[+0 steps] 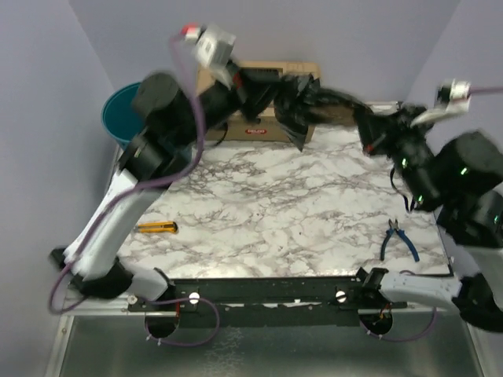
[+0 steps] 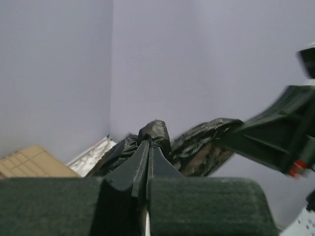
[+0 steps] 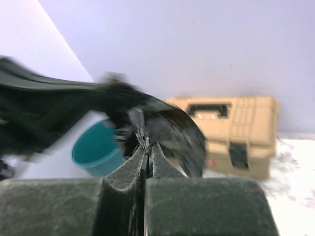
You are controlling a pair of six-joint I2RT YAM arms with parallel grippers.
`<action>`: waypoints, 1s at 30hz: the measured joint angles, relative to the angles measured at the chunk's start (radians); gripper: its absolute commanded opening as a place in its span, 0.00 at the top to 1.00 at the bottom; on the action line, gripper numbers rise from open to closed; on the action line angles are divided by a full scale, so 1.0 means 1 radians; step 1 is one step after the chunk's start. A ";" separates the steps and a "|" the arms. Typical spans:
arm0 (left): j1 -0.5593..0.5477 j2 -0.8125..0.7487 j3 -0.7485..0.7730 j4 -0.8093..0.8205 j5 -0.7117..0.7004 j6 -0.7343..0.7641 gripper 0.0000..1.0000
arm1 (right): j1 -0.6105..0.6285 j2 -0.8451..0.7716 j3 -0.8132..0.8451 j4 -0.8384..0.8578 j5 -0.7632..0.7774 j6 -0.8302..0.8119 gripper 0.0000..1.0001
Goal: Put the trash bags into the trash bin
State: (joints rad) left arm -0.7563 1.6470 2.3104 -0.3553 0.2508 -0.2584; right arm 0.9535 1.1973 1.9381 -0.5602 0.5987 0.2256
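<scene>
**Top external view.** Black, glossy, crinkled plastic-film trash bag (image 1: 302,106) hangs stretched in the air over the front of the tan rectangular plastic toolbox (image 1: 255,129). It spans from the left gripper (image 1: 263,90) to the right gripper (image 1: 365,126). Each gripper is clamped on one end of the film. The round teal plastic trash bin (image 1: 118,114) stands just left of the toolbox, apart from the trash bag. On the white-grey marbled table (image 1: 275,196), a yellow utility knife (image 1: 157,228) lies forward-left of the toolbox. Blue-handled pliers (image 1: 398,239) lie forward-right of it.

**Left wrist view.** The left gripper (image 2: 147,147) has its fingers pressed together, pinching a bunched fold of the trash bag (image 2: 156,132) at the tips. The film runs rightward to the right gripper (image 2: 275,130).

**Right wrist view.** The right gripper (image 3: 146,155) is closed, with the film (image 3: 170,128) clamped at its tips. The trash bag covers the toolbox's (image 3: 236,128) left end. The trash bin (image 3: 96,147) shows left of the toolbox, below the left gripper.
</scene>
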 measured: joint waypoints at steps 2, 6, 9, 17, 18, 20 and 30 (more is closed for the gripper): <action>-0.013 -0.263 -0.407 0.080 -0.053 -0.011 1.00 | -0.032 -0.190 -0.290 -0.021 0.005 0.093 0.99; -0.003 -0.579 -1.096 0.127 -0.190 -0.151 1.00 | -0.142 -0.185 -0.820 -0.085 -0.182 0.323 0.99; -0.003 -0.396 -1.322 -0.002 -0.240 -0.202 1.00 | -0.153 -0.001 -1.023 -0.223 -0.261 0.409 0.99; -0.007 -0.302 -0.967 -0.196 -0.483 -0.151 1.00 | -0.201 -0.245 -0.570 -0.123 -0.181 0.373 0.99; -0.005 -0.331 -0.929 -0.154 -0.482 -0.147 1.00 | -0.201 -0.294 -0.579 -0.084 -0.197 0.373 0.99; -0.005 -0.399 -0.919 -0.091 -0.480 -0.145 1.00 | -0.201 -0.362 -0.632 -0.041 -0.209 0.387 0.99; 0.003 -0.328 -1.356 -0.104 -0.406 -0.239 1.00 | -0.208 -0.109 -0.975 -0.213 -0.276 0.500 1.00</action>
State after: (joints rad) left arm -0.7532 1.3186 0.9543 -0.4595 -0.1551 -0.4973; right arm 0.7452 1.0882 0.9627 -0.7731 0.3229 0.7261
